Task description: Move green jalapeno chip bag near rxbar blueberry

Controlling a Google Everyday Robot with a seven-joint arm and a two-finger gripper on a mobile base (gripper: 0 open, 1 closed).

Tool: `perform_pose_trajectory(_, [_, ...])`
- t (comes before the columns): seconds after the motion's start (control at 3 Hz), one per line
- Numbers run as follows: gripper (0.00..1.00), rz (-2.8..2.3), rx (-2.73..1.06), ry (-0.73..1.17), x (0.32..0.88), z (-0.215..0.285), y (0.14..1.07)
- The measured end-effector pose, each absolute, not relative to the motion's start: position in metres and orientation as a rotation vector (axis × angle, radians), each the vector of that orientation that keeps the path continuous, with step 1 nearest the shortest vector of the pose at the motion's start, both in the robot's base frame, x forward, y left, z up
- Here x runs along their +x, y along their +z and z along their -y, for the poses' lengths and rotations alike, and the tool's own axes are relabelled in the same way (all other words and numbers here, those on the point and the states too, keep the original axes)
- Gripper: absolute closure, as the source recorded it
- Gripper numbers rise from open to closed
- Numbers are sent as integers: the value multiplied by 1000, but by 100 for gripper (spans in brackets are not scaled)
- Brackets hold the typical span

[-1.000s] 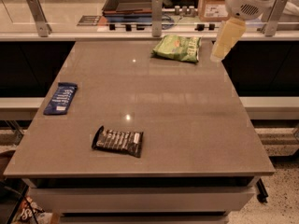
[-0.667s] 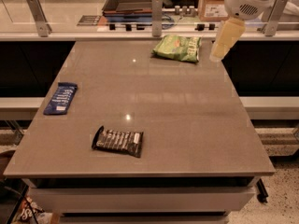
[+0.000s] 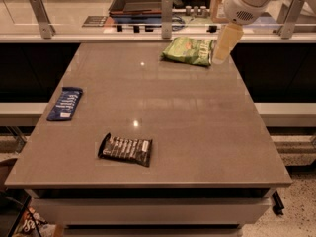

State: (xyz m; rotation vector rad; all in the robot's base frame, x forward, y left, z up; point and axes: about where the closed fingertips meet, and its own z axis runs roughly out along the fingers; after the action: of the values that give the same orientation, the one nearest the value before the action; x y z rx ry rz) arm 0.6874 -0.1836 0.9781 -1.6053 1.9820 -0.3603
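Observation:
The green jalapeno chip bag (image 3: 189, 51) lies flat at the far right of the table, a crinkly light-green bag. The rxbar blueberry (image 3: 65, 103) is a slim blue wrapper with white lettering near the table's left edge. My gripper (image 3: 223, 47) hangs from the white arm at the far right corner, just right of the chip bag's right end and close to it. It holds nothing that I can see.
A black-wrapped bar with white lettering (image 3: 126, 149) lies near the front of the table (image 3: 197, 132). Behind the table runs a counter with metal posts (image 3: 166, 15) and a dark tray (image 3: 140, 1).
The gripper has moved a little to the left, closer to the chip bag's right end. The bag and both bars have not moved.

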Motion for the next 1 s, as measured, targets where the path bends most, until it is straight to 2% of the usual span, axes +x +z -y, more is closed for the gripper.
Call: perform_pose_trajectory(1.0, [0, -1941, -1500, -315, 785, 182, 944])
